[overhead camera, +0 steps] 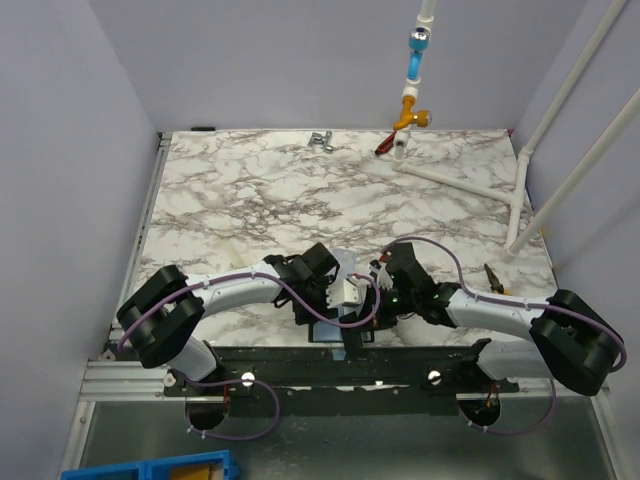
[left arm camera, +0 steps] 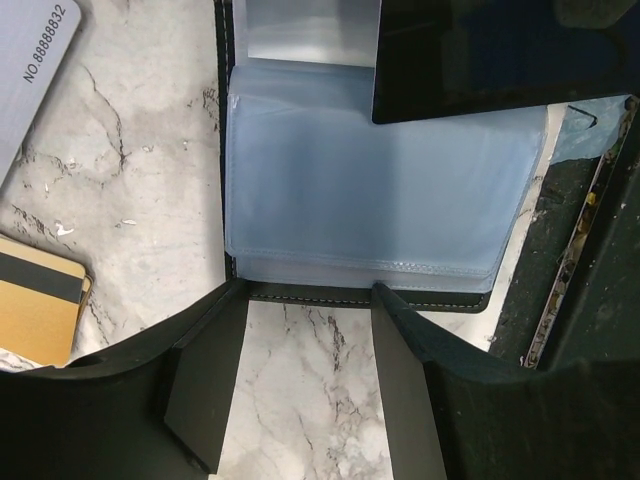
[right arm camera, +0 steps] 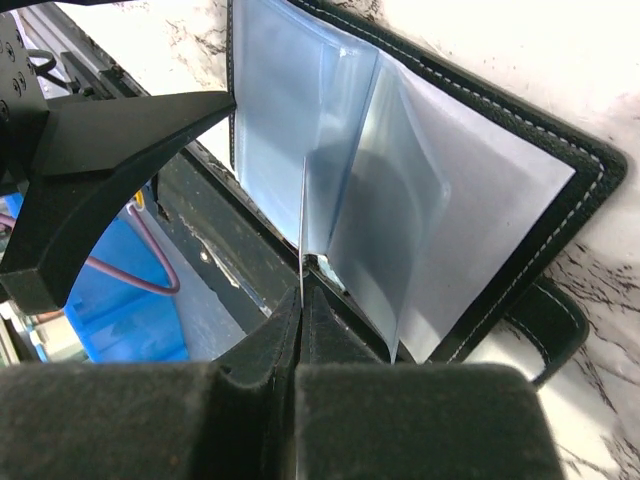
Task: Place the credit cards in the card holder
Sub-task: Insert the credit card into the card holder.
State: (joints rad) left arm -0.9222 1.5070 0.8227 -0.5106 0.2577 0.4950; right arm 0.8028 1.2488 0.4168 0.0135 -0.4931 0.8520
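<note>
The right pincer [right arm camera: 302, 300] is clenching a dark card over the black folding card holder [right arm camera: 520, 190], which is lying open on the marble counter [left arm camera: 130, 200]. The left pincer [left arm camera: 308, 320] is hovering released above it, with a gold-tan striped card [left arm camera: 35, 315] and a pale grey-blue card [left arm camera: 30, 70] lying alongside.

White-and-black arms [overhead camera: 235, 290], purple cables [overhead camera: 425, 241]

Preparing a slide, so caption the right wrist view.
Right jaws shut on one thin card over the open card holder, marble table beneath.
</note>
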